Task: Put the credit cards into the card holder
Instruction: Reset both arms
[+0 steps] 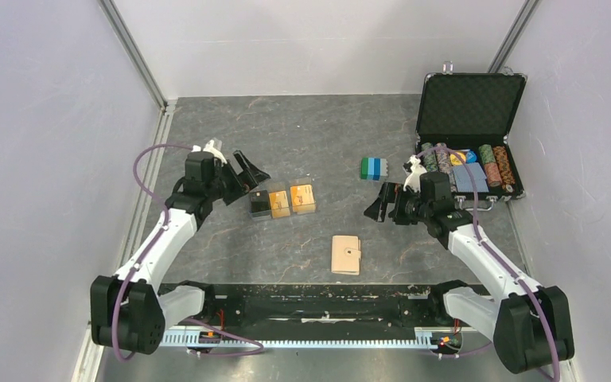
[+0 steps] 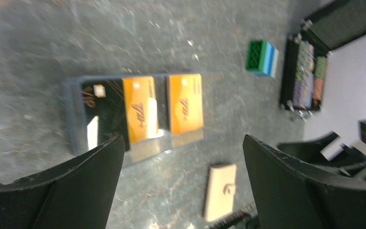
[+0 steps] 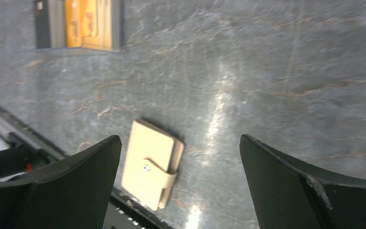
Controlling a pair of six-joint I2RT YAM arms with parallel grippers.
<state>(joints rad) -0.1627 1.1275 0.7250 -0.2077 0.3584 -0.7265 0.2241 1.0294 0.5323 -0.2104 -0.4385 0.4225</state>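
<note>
Tan card holder [image 1: 345,255]; seemingly black card [image 2: 102,112]

Robot lab test cell, pretty obviously: plain pale wall panels [image 1: 48,119] in aluminium corner posts [image 1: 133,52], dark marbled tabletop [image 1: 310,127], left arm [image 1: 163,239] and right arm [image 1: 485,255] bolted to black base rail [image 1: 318,306], purple cables [image 1: 136,169].

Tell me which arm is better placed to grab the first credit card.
Left, probably. The left end effector, open, hovers just beside the credit cards; the right end effector is farther off, near the chip case.
</note>
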